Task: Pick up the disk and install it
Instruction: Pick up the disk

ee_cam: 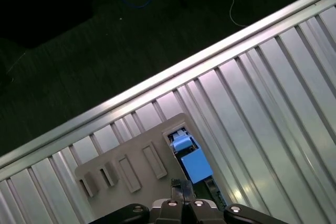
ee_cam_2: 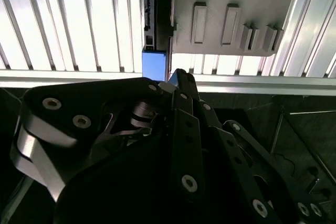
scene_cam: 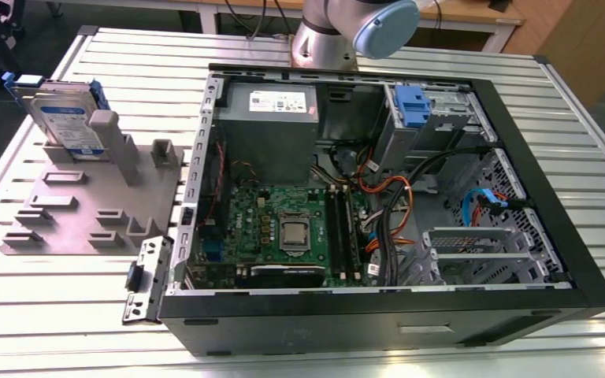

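So the disk (scene_cam: 64, 118) hasn't been picked up yet: it's standing on edge in a slot at the far end of a grey holder (scene_cam: 82, 213). The holder sits on the ribbed metal tabletop (scene_cam: 72, 315) at the exterior view's left. The disk's labelled face is turned toward the camera, the blue frame pokes out along its top edge, and a grey post of the holder stands right in front of it. The holder's other slots and pegs have nothing in them. Just to the exterior view's right of the holder is the open computer case (scene_cam: 387, 327), lying on its side with the motherboard (scene_cam: 281, 228) showing. A grey power supply (scene_cam: 271, 118) is in the case's back corner, there's a blue latch (scene_cam: 412, 106) up by the drive bays, and a bunch of orange and black cables (scene_cam: 387, 197) runs through the middle. The arm (scene_cam: 329, 35) comes up from behind the case at the top of that view. In the second wrist view the end effector (ee_cam_2: 178, 74) looks pressed together with nothing pinched in it. Its tip points down at the blue end of the disk (ee_cam_2: 155, 64), seen edge-on, near it but apart as far as I can tell. The first wrist view has the same lineup: the end effector (ee_cam: 177, 184), then the disk's blue frame (ee_cam: 191, 163) just beyond the tip. The grey holder (ee_cam: 131, 166) is alongside, and dark floor (ee_cam: 105, 51) lies past the tabletop's edge.
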`<state>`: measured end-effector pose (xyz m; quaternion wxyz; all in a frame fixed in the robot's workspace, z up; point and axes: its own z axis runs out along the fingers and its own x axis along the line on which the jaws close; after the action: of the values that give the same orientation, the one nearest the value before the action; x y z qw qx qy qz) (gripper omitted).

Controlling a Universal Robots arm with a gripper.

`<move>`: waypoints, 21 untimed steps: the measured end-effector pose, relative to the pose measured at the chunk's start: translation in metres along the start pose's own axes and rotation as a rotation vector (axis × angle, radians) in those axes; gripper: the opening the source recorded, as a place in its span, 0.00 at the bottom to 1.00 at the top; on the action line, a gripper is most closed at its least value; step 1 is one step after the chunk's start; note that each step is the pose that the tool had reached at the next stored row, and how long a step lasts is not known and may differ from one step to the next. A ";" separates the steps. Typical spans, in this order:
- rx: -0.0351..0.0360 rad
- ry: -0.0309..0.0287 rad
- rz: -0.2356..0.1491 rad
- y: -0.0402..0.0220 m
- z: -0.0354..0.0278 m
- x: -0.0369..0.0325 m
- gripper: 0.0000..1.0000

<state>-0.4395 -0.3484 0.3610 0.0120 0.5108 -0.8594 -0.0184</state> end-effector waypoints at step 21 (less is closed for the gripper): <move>-0.0079 -0.0141 -0.101 0.0016 0.0025 -0.0022 0.11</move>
<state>-0.4399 -0.3457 0.3585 0.0070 0.5536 -0.8324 -0.0260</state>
